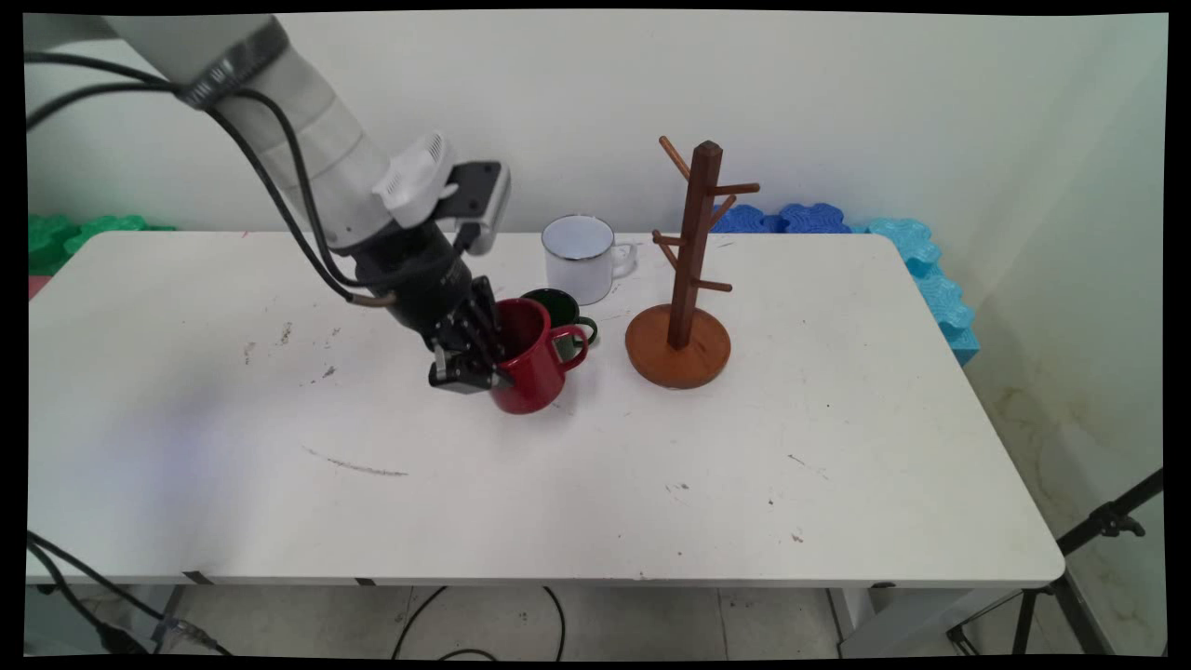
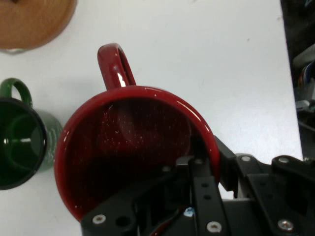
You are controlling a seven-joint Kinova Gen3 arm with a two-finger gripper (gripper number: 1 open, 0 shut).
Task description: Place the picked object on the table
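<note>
Right now the gripper (image 1: 470, 358) has its jaws clamped on the wall of the red mug (image 1: 532, 358), 1 finger inside the cup and 1 outside, on the side away from the handle. That red mug is glossy enamel, speckled dark inside, with a looped handle pointing toward the wooden mug tree (image 1: 687, 279). It looks tilted, leaning toward the gripper, with its bottom at or just above the white surface (image 1: 651, 465); whether it is lifted clear I cannot tell.

Just behind the red mug, touching or nearly so, sits a dark green mug (image 1: 561, 316), upright, handle also toward the mug tree. Farther back from the red mug stands a white mug (image 1: 582, 258) with a dark rim. The mug tree is near the red mug on its handle side, round base flat, pegs bare.
</note>
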